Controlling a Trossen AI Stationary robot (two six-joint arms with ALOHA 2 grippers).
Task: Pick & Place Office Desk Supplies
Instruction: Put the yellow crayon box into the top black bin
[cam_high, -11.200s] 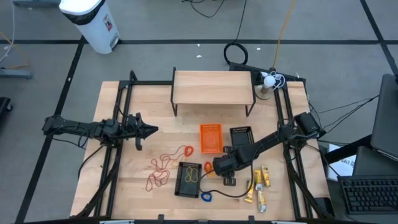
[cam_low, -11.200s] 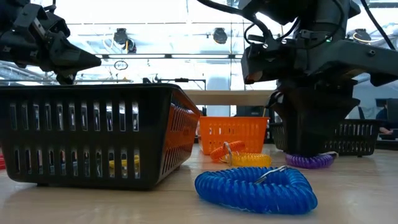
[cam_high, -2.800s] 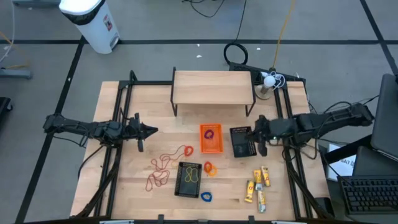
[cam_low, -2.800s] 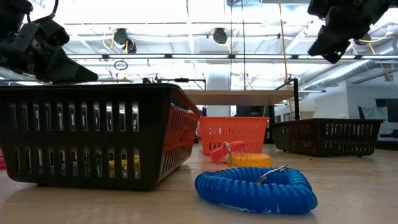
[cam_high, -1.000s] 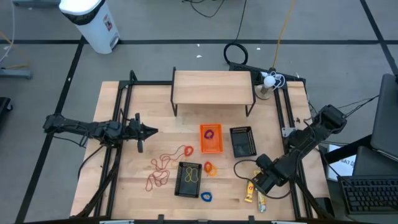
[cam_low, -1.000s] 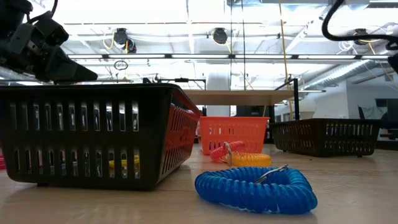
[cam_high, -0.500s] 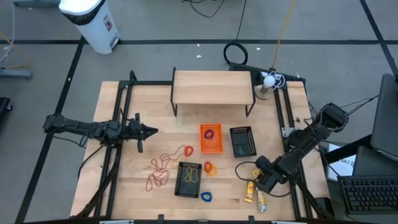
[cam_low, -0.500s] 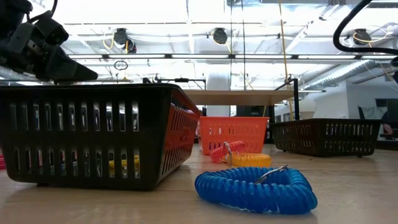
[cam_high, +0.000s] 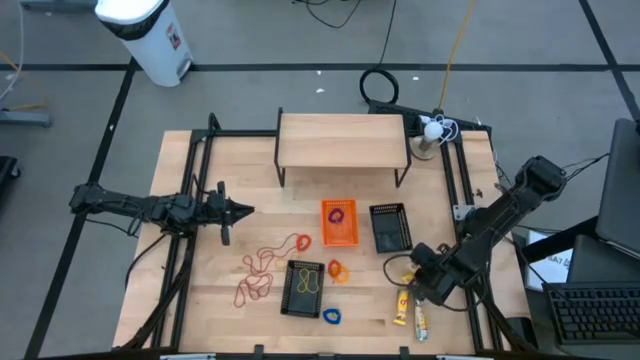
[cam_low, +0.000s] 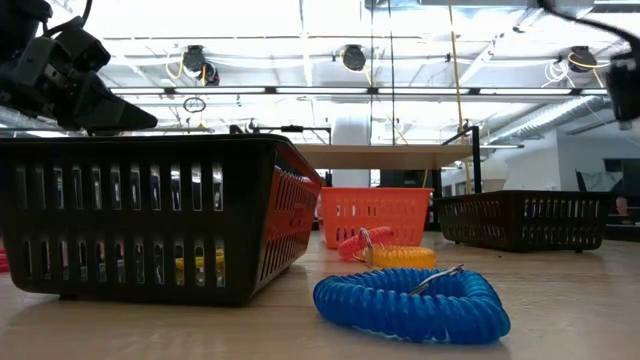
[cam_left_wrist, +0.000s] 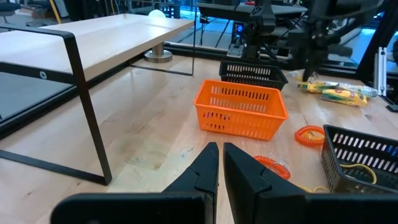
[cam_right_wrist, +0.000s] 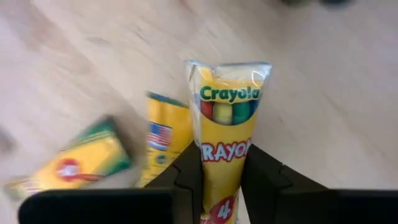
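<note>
Yellow crayon packets lie on the table at the near right (cam_high: 402, 308). My right gripper (cam_high: 421, 278) stands over them, pointing steeply down, shut on one packet (cam_right_wrist: 224, 134); two more lie beside it (cam_right_wrist: 163, 138) (cam_right_wrist: 73, 164). Red and orange rubber bands (cam_high: 263, 266) lie left of a black basket (cam_high: 305, 288). An orange coil ring (cam_high: 337, 271) and a blue one (cam_low: 410, 303) rest on the wood, and a purple ring (cam_high: 339, 212) lies in the orange basket (cam_high: 340, 236). My left gripper (cam_left_wrist: 220, 167) waits shut at the table's left. My right gripper pinches the crayon packet between its two fingers, on the two long sides (cam_right_wrist: 206, 163) of its lower half. The fingers come from above, slanting steeply down. The labelled end (cam_right_wrist: 227, 93) sticks out past the fingertips. Whether the packet is clear of the table I cannot tell.
A second black basket (cam_high: 390, 228) stands right of the orange one. A wooden riser on black legs (cam_high: 342, 140) spans the far middle, and black frame rails run along both sides. The red rubber bands lie between the baskets and the left arm.
My right gripper has moved well to the right over the packets, and its wrist has turned and tipped. The left arm has kept still.
</note>
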